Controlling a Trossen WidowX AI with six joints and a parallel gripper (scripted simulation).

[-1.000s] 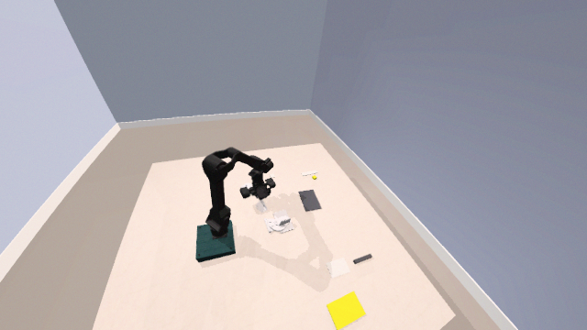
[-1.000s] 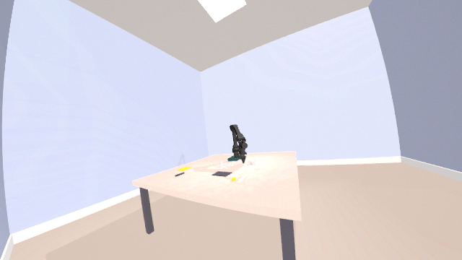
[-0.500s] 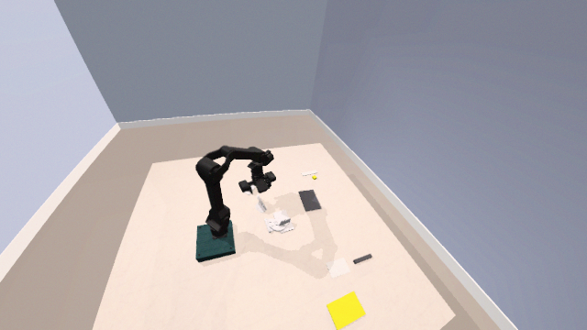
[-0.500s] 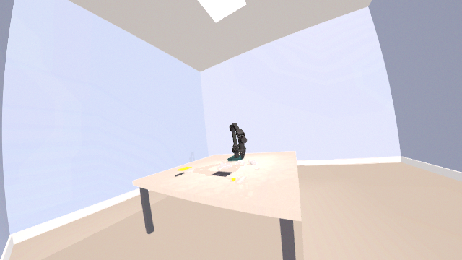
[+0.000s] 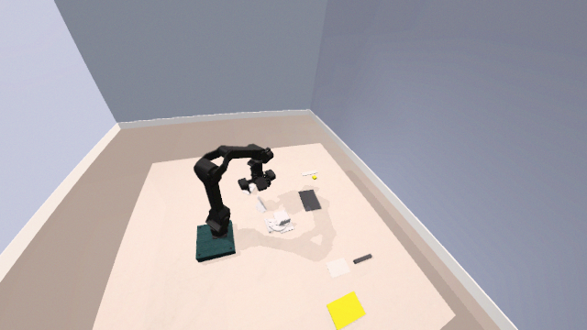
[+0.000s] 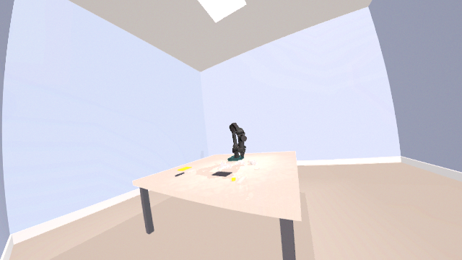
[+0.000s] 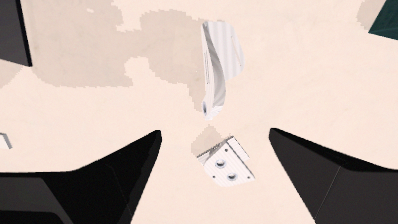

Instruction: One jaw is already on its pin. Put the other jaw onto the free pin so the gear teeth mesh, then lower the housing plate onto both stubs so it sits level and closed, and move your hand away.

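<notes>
My gripper [image 5: 255, 183] [image 7: 214, 133] is wide open and empty, above the table. A loose white curved piece [image 5: 260, 204] [image 7: 215, 70], likely the free jaw, lies just ahead of the fingertips in the wrist view, with a hole at its near end. A small white block with two round holes [image 7: 226, 167], maybe the housing plate, lies between the open fingers in that view, apart from the curved piece. The white base assembly [image 5: 279, 225] sits nearer the camera in the top view, with a raised white part on it; its pins and teeth are too small to make out.
A dark slab [image 5: 309, 200] [image 6: 221, 174] [image 7: 11, 35] lies beyond the assembly. A yellow square [image 5: 346, 310] [image 6: 184, 168], a pale square [image 5: 337, 268] and a dark bar [image 5: 362, 258] lie nearer the top camera. A small yellow block [image 5: 314, 177] [image 6: 233, 179] lies beside a white strip [image 5: 309, 173].
</notes>
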